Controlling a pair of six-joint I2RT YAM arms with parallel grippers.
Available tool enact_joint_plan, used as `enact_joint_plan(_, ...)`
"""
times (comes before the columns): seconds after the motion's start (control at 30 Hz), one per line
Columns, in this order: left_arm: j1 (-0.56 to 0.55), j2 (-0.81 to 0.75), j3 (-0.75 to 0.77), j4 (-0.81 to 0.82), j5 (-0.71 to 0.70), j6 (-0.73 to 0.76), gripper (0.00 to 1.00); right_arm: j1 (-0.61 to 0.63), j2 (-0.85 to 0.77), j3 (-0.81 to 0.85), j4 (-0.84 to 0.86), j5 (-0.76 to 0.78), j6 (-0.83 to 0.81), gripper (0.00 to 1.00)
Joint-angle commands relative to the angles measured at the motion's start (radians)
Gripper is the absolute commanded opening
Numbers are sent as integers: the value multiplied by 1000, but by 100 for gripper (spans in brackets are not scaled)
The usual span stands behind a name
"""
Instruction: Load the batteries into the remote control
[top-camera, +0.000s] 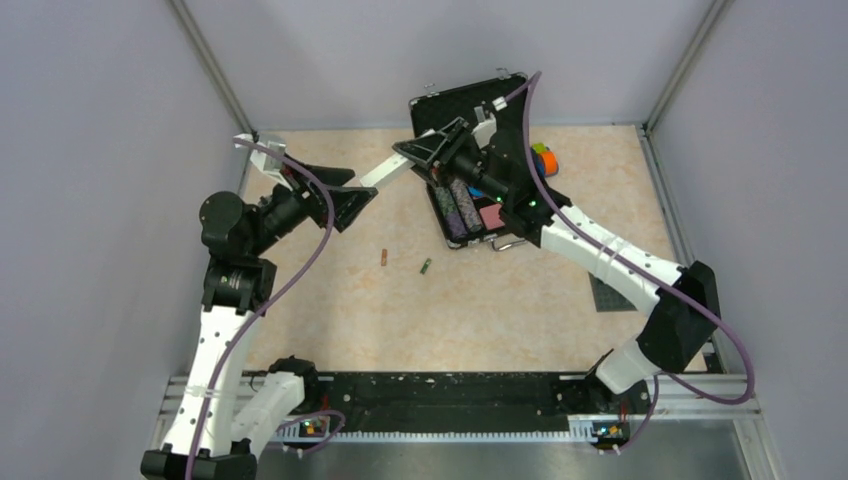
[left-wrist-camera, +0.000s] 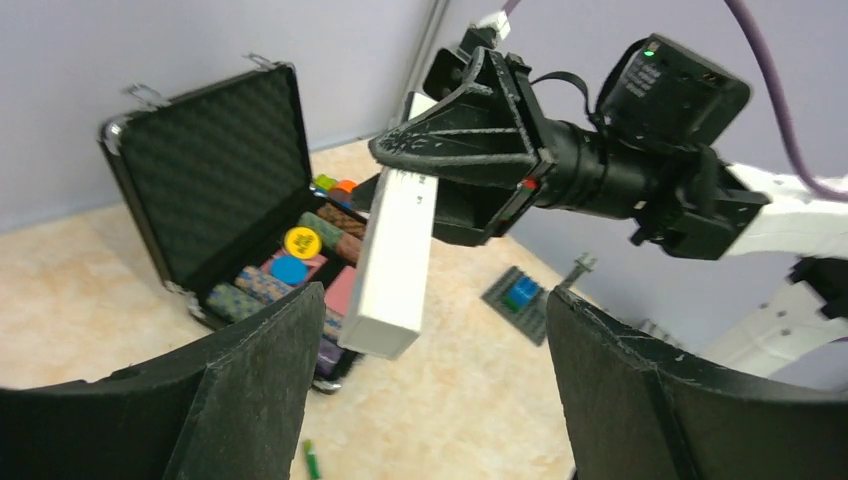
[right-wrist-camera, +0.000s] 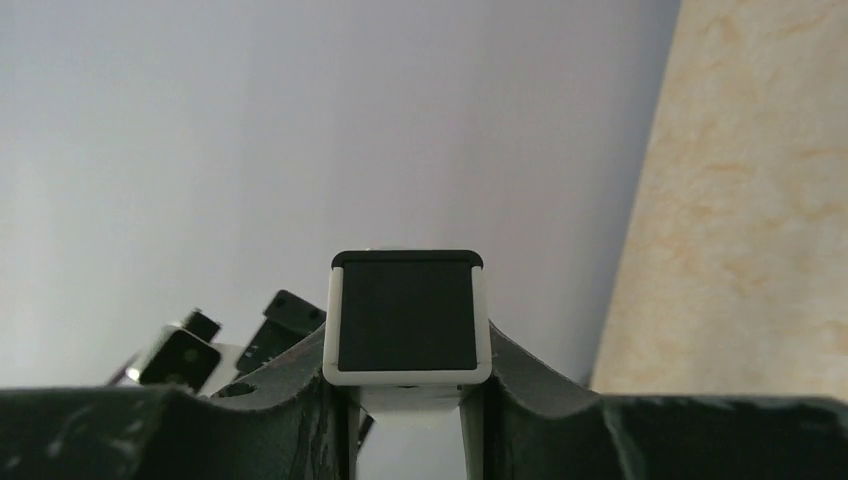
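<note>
Honestly, right fingers (left-wrist-camera: 460, 140) pinch one end of the remote control (left-wrist-camera: 395, 260), left fingers (left-wrist-camera: 260, 390) spread; it could slip.

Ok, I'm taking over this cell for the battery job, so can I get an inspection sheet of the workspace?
Surface: beige marbled tabletop, no spills seen.
Job's things: white remote held in the air; brownish-red battery and green battery lying loose on the tabletop, apart.
Clutter: open black case with poker chips; grey baseplate; coloured bricks beside the case.
Grippers: right gripper shut on the remote; left gripper open, empty, by the remote's free end.
Cables: purple cable along each arm, none snagged that I can see.
Surroundings: plain grey walls on three sides.
</note>
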Motion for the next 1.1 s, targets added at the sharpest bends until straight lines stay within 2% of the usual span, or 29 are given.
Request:
enact_joint_plan(0.0, 0, -12, 21, 21, 42, -196, 86, -35, -19, 93, -18, -211, -463, 0)
enact_joint_plan(0.1, 0, 9, 11, 43, 93, -268, 85, -41, -52, 101, 2, -348, -695, 0)
enact_joint_plan(0.2, 0, 66, 48, -8, 171, -320, 81, -44, -91, 102, 10, -455, -827, 0)
enact_joint_plan(0.27, -2, 103, 53, 37, 256, -396, 78, -44, -84, 135, -19, -517, -867, 0)
enact_joint_plan(0.33, -12, 125, 33, 148, 317, -476, 76, -44, -74, 157, -23, -561, -881, 0)
enact_joint_plan(0.47, -26, 139, 20, 131, 340, -445, 73, -44, -45, 206, -18, -621, -877, 0)
enact_joint_plan(0.67, -44, 154, 2, 256, 368, -534, 59, -44, -7, 242, -14, -683, -866, 1)
enact_joint_plan(0.87, -54, 190, 9, 265, 393, -559, 58, -44, 44, 313, -117, -724, -921, 1)
enact_joint_plan(0.97, -68, 202, 21, 262, 425, -542, 46, -44, 56, 329, -139, -731, -926, 1)
enact_joint_plan(1.07, -91, 217, 48, 218, 456, -487, 41, -44, 58, 329, -154, -731, -921, 1)
